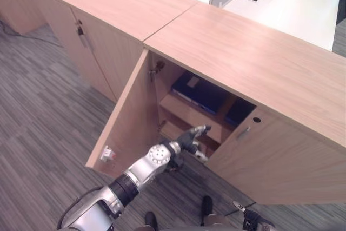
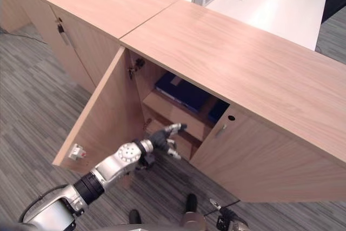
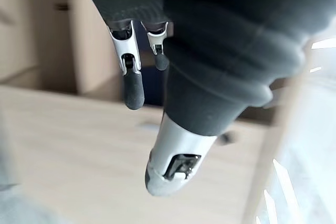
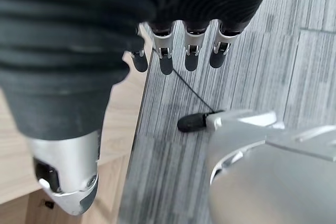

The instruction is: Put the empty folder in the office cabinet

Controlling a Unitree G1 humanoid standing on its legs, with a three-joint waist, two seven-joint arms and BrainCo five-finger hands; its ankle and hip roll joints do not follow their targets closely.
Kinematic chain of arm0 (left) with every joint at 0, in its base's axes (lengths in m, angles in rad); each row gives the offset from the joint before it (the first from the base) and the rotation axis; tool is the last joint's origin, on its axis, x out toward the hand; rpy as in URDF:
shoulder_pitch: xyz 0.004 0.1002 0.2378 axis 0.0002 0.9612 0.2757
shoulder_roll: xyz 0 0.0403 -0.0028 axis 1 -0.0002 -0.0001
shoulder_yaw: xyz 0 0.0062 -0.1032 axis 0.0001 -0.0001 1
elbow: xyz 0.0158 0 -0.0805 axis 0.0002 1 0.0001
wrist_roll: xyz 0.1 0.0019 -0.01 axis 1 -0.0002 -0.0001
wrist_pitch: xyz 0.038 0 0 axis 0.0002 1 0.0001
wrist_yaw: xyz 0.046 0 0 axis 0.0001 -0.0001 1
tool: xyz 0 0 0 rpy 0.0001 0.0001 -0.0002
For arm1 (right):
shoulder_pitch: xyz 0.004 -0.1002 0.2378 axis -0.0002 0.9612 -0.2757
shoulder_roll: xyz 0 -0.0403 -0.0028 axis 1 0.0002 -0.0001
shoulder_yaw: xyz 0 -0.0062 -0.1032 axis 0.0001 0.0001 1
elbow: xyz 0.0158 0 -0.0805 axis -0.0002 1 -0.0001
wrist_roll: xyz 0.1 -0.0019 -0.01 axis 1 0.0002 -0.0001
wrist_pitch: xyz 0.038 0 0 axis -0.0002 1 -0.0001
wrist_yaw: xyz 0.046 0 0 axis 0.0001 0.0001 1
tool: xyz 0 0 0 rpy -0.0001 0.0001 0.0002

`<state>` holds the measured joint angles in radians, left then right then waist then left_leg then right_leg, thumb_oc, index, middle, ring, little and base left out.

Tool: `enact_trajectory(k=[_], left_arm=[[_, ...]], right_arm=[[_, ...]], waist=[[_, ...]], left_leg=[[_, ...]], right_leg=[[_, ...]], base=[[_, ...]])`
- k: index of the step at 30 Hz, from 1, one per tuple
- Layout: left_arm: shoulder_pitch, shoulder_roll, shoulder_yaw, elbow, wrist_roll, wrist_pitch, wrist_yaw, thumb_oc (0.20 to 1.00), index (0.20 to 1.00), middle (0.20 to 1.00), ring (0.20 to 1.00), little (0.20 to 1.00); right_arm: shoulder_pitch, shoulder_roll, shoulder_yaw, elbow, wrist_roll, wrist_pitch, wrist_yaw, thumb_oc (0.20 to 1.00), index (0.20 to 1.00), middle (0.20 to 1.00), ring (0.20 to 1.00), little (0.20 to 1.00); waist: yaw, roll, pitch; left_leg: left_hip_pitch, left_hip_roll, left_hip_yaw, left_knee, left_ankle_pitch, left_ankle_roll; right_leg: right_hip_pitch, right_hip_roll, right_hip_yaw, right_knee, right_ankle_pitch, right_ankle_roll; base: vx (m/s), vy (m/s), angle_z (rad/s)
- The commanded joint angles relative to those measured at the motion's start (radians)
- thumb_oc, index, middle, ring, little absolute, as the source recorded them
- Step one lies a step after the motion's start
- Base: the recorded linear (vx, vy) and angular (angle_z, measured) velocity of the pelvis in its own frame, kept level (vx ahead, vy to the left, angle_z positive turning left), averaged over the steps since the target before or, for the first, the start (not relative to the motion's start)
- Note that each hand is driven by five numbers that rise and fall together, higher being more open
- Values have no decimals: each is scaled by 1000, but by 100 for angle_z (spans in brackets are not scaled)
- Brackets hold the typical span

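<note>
The office cabinet stands with its left door swung wide. A blue folder lies flat on the upper shelf inside, with another dark blue item to its right. My left hand hovers just in front of the opening at the lower shelf's level, below the folder and apart from it. It is open and empty, its fingers relaxed over the light wood. My right hand hangs low over the carpet, open, holding nothing.
The cabinet's right door is shut, with a small handle. A small red-and-white tag sticks out of the open door's edge. A second cabinet with shut doors adjoins on the left. A white desk stands behind. Grey carpet lies in front.
</note>
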<state>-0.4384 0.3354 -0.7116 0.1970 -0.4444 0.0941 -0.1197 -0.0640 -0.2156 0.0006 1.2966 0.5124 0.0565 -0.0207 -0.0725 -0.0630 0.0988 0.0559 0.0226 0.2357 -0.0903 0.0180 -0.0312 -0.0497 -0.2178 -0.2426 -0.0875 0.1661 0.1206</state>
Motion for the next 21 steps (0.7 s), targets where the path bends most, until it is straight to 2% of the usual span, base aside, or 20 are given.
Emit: enact_trajectory(k=[1,2,4,5,6,8,11,16,21], left_arm=[[-57,-27,-14,-35,-46,-52,-9,1000,1000,1000,1000,1000],[-76,-6,-13,-113,-60,-70,-10,1000,1000,1000,1000,1000],[-75,-3,-12,-117,-61,-68,-9,1000,1000,1000,1000,1000],[-88,64,13,-290,-86,-117,-15,1000,1000,1000,1000,1000],[-91,78,28,-348,-90,-138,-10,1000,1000,1000,1000,1000],[-93,90,36,-392,-113,-133,-11,1000,1000,1000,1000,1000],[-126,91,39,-452,-116,-140,-13,1000,1000,1000,1000,1000],[-222,42,11,-473,-122,-150,-10,1000,1000,1000,1000,1000],[-401,-12,4,-494,-115,-186,26,1000,1000,1000,1000,1000]], right_arm=[[-2,-17,18,49,26,4,0,1000,1000,1000,1000,1000],[3,-14,19,53,27,0,3,1000,1000,1000,1000,1000],[3,-14,19,53,27,0,3,1000,1000,1000,1000,1000],[22,-24,10,21,44,-44,7,1000,1000,1000,1000,1000],[27,-22,4,11,62,-56,5,1000,1000,1000,1000,1000],[27,-17,-3,5,81,-60,13,1000,1000,1000,1000,1000],[23,-12,-6,19,105,-62,22,1000,1000,1000,1000,1000],[18,-9,10,39,114,-48,39,1000,1000,1000,1000,1000],[2,-12,31,46,128,-47,45,1000,1000,1000,1000,1000]], waist=[[4,42,-33],[6,44,-35],[6,43,-35],[17,41,-38],[23,40,-40],[28,39,-42],[40,36,-50],[48,39,-54],[49,45,-61]], left_leg=[[-60,31,-113,3,-64,4],[-57,30,-114,3,-65,4],[-57,30,-114,3,-65,4],[-55,27,-119,3,-66,2],[-54,27,-120,3,-66,2],[-54,26,-122,3,-66,2],[-55,24,-131,3,-66,1],[-55,20,-139,3,-64,-2],[-54,19,-145,3,-60,-6]], right_leg=[[78,-37,-72,0,-127,98],[81,-38,-75,0,-126,100],[81,-38,-75,0,-126,100],[88,-39,-80,0,-126,101],[90,-40,-84,0,-126,101],[94,-41,-89,0,-126,102],[102,-43,-99,0,-125,101],[109,-44,-109,0,-127,102],[119,-45,-120,0,-129,103]], base=[[0,0,0],[0,0,0],[0,0,0],[0,0,0],[18,-33,0],[6,-9,7],[14,-24,15],[2,-9,6],[-9,-14,8]])
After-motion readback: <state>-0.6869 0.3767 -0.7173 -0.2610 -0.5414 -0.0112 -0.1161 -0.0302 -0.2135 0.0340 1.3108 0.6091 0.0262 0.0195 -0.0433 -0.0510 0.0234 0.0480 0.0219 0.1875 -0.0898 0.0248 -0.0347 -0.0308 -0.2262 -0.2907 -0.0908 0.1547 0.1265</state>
